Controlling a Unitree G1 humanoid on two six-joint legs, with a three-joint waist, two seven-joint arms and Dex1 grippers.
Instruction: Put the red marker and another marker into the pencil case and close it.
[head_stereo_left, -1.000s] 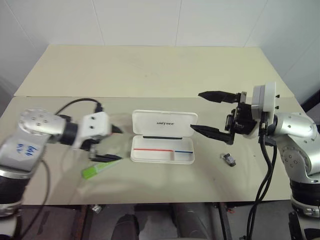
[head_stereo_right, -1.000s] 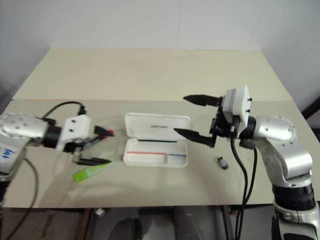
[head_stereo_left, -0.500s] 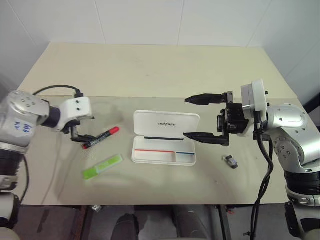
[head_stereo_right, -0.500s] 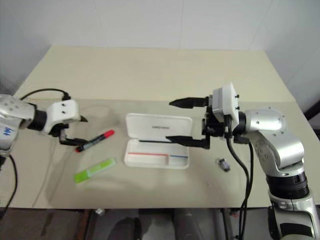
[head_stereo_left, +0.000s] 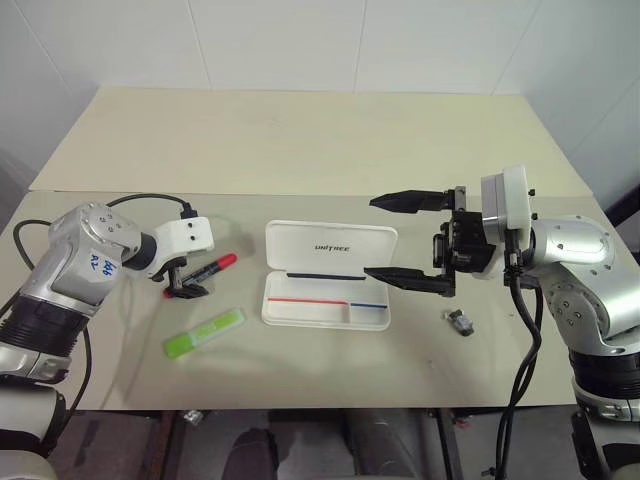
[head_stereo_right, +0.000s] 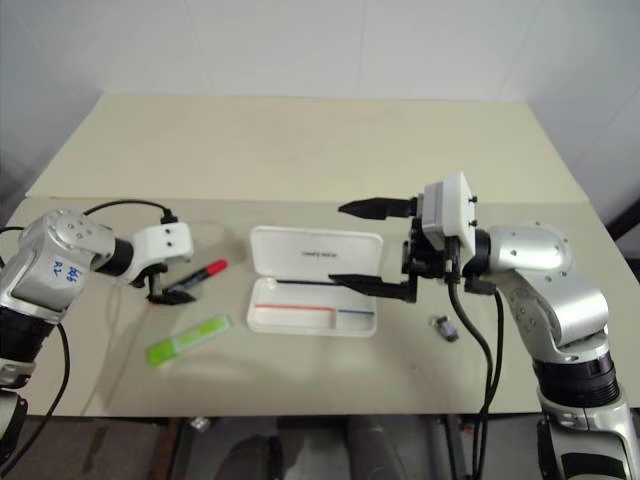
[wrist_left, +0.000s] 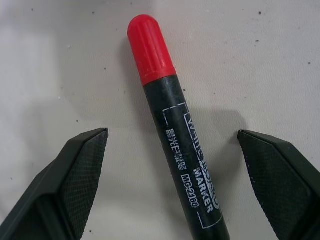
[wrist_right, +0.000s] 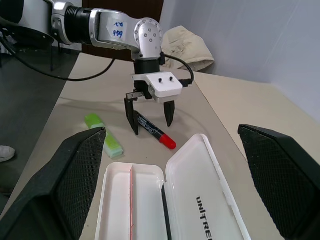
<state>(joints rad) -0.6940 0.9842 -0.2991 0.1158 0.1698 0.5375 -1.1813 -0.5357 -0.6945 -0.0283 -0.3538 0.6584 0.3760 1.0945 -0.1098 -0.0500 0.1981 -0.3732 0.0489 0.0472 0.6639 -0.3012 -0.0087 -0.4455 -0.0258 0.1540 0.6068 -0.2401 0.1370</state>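
Note:
The red marker lies on the table left of the pencil case, red cap toward the case. My left gripper stands open, pointing down, with a finger on each side of the marker's dark body, not touching it. The lime-green highlighter lies nearer the front edge. The white case lies open and empty, lid flat toward the back. My right gripper hovers open above the case's right end, pointing left.
A small dark grey object lies on the table right of the case, below my right arm. The beige table stretches wide behind the case. A black cable loops from the left wrist.
My left gripper has swung right and down over the red marker and now straddles its dark end. The right gripper has kept still. The marker, highlighter and case lie where they were.

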